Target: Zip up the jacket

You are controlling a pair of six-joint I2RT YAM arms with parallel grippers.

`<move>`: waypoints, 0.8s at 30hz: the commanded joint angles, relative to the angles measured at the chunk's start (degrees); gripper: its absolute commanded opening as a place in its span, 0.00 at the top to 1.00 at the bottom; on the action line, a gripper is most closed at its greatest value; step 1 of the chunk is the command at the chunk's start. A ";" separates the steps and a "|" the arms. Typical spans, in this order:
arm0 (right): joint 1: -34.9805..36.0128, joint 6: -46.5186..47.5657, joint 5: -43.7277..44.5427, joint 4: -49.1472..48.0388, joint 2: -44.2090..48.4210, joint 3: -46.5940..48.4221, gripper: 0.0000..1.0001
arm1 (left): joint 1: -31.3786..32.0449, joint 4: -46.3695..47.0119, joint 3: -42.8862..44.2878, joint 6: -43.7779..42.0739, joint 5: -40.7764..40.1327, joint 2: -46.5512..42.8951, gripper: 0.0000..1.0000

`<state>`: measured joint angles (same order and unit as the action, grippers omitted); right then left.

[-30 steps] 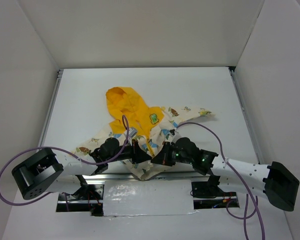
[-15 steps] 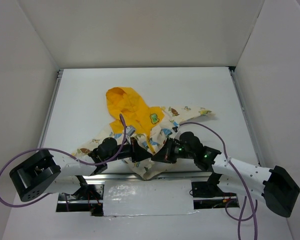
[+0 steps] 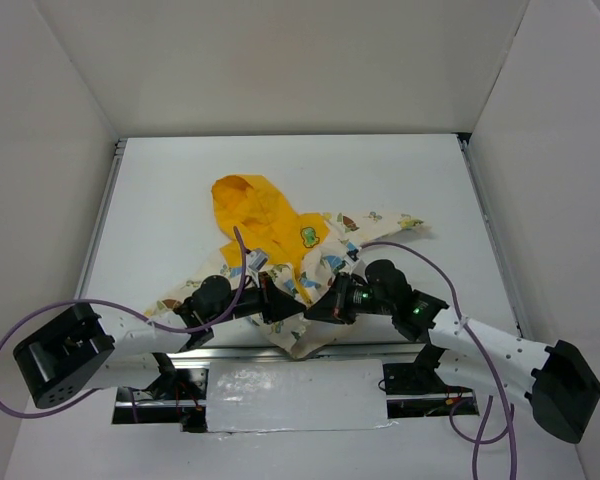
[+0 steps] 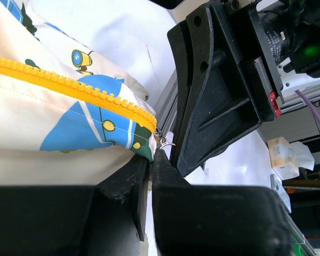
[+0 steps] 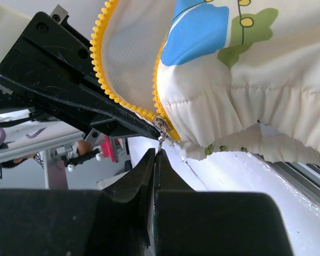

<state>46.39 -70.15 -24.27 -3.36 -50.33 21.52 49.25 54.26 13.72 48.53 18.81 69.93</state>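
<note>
White worktop (image 3: 400,180): we log both arms raised slightly. Left jaws clamp the jacket (image 3: 270,215) at its hem corner (image 4: 140,142), right jaws clamp the zipper pull (image 5: 161,129); zipping looks barely begun.

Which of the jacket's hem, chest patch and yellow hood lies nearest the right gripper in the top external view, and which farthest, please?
From the right gripper:
1. Jacket hem, at its fingertips, by the zipper pull.
2. Chest patch, farther back, mid-chest.
3. Yellow hood, farthest, back and left.
</note>
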 commanded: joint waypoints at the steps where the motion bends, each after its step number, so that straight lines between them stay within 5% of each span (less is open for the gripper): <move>1: -0.16 0.27 -4.55 -9.93 3.83 3.09 1.00 | 0.49 -4.25 -1.06 -0.64 -2.37 0.12 1.00; 6: -0.25 4.40 -0.52 -2.80 5.50 3.71 1.00 | 0.40 -5.04 -0.80 -0.37 -3.07 -0.32 1.00; 24: -3.41 7.05 -3.85 -5.51 3.76 0.98 1.00 | 0.40 -2.58 -0.62 0.25 -1.14 1.70 1.00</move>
<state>44.05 -62.76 -25.39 -0.69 -45.41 21.41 50.00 54.02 13.63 49.84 17.32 70.37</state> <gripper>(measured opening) 0.008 0.157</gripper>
